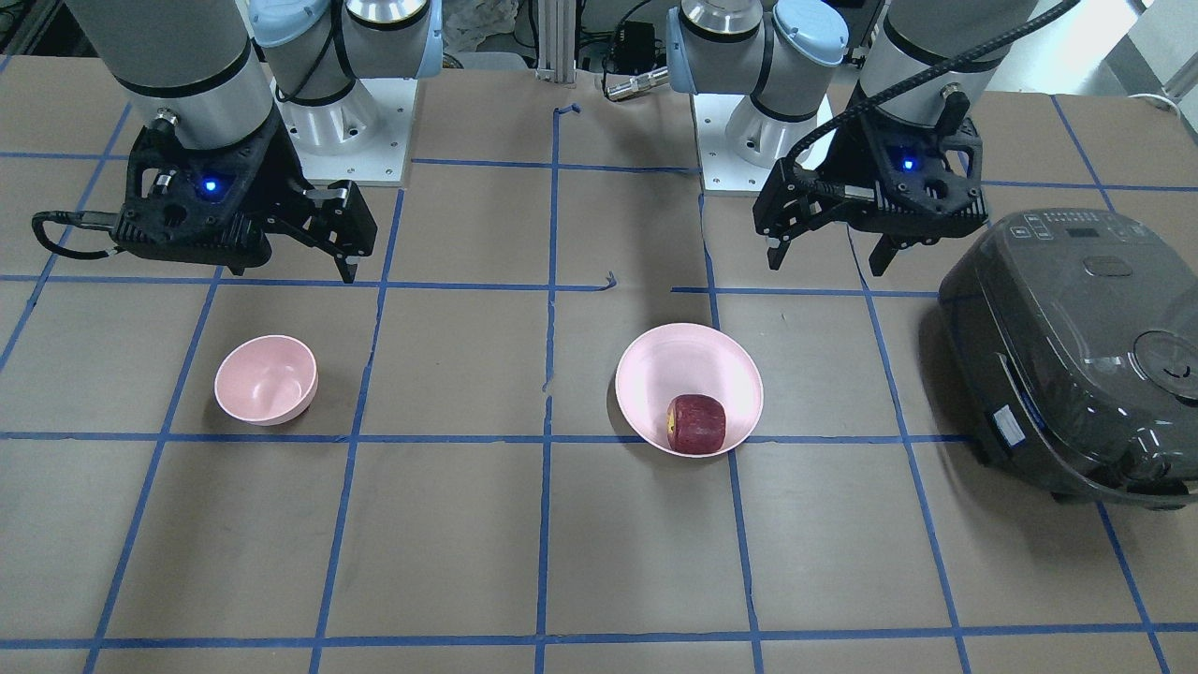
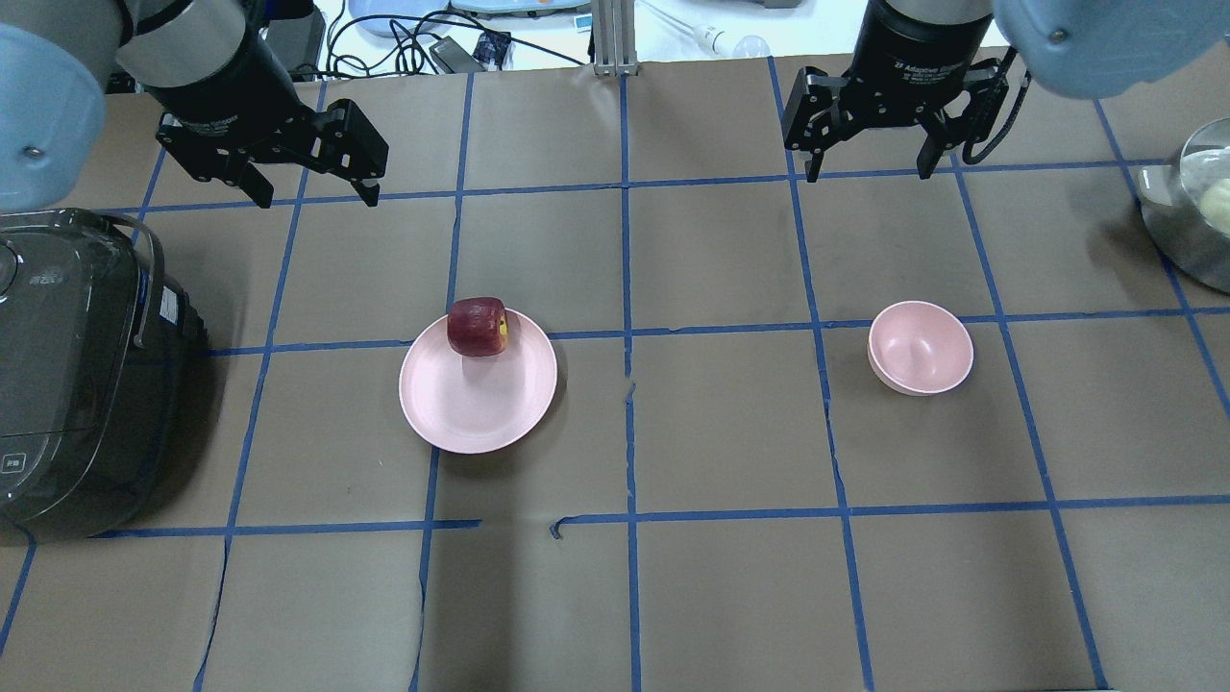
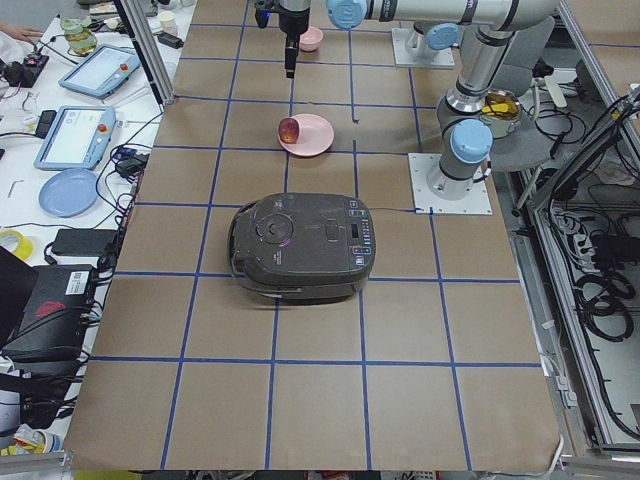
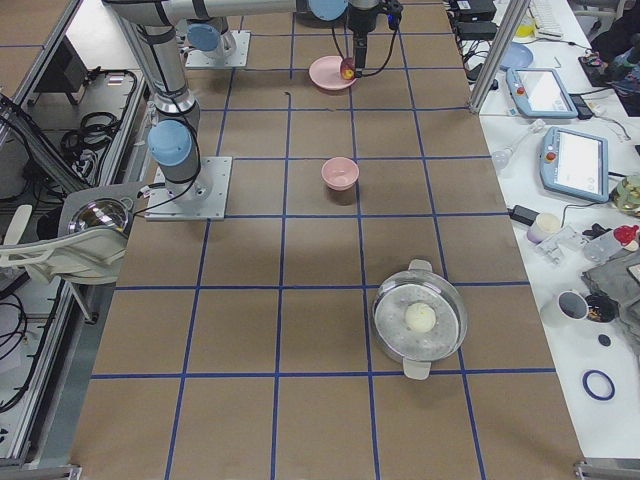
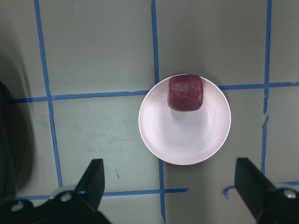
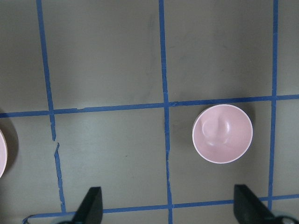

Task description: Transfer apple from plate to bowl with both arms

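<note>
The dark red apple [image 1: 697, 423] [image 2: 477, 327] [image 5: 186, 92] lies on the far edge of the pale pink plate [image 1: 683, 365] [image 2: 476, 404] [image 5: 187, 140], on the side away from the robot. The small deep pink bowl [image 1: 266, 379] [image 2: 920, 348] [image 6: 222, 133] stands empty on the robot's right side. My left gripper [image 1: 825, 262] [image 2: 317, 197] [image 5: 173, 196] hangs open high above the table, over the plate. My right gripper [image 1: 309, 262] [image 2: 870, 173] [image 6: 169, 210] hangs open and empty above the table near the bowl.
A dark grey rice cooker [image 1: 1076, 346] [image 2: 67, 365] [image 3: 305, 245] with its lid shut stands at the robot's far left. A steel pot [image 2: 1192, 207] [image 4: 420, 320] with a pale ball in it stands at the far right. Blue tape lines grid the brown table.
</note>
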Robot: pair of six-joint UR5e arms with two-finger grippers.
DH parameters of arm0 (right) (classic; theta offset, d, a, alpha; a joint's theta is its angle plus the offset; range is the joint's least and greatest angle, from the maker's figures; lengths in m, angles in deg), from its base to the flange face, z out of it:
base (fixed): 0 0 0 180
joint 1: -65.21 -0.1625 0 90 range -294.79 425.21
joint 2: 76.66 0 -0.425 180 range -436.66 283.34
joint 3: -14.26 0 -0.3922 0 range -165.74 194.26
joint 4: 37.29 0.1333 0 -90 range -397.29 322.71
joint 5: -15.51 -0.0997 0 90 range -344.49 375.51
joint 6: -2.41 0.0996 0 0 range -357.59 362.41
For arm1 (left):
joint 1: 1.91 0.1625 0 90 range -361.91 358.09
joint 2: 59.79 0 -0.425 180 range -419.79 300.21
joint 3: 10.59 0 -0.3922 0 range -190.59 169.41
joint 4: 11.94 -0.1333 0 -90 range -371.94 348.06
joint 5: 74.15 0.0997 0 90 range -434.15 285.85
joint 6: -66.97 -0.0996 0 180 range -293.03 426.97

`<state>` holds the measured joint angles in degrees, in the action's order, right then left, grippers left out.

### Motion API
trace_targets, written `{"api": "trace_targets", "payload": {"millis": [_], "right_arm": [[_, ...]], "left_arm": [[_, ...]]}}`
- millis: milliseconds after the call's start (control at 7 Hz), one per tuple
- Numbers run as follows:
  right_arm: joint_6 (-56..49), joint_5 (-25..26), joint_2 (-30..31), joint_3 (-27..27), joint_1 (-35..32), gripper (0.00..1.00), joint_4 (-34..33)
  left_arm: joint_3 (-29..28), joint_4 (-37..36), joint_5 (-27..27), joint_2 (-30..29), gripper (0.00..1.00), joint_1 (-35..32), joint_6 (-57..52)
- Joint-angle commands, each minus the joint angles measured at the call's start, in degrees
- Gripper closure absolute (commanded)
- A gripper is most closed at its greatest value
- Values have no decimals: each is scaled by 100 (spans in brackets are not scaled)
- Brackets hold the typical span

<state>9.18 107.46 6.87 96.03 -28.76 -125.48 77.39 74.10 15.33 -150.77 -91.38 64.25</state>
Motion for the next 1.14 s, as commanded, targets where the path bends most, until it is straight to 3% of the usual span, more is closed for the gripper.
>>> {"api": "trace_targets", "payload": {"millis": [0,571,714,857,1000], "right_arm": [[0,-10,-12,23,11,0,126],[-27,-19,-12,49,28,0,91],[-366,60,-290,232,264,0,-22],[-1187,78,-432,669,805,0,-580],[-1370,78,-469,1212,1263,0,-1151]], "left_arm": [[0,0,-1,-7,0,0,-1],[0,-9,-9,-24,0,0,8],[8,-26,-1,-137,0,-18,86],[26,-235,-9,-260,0,-87,235],[287,-611,-18,-470,0,-149,445]]}}
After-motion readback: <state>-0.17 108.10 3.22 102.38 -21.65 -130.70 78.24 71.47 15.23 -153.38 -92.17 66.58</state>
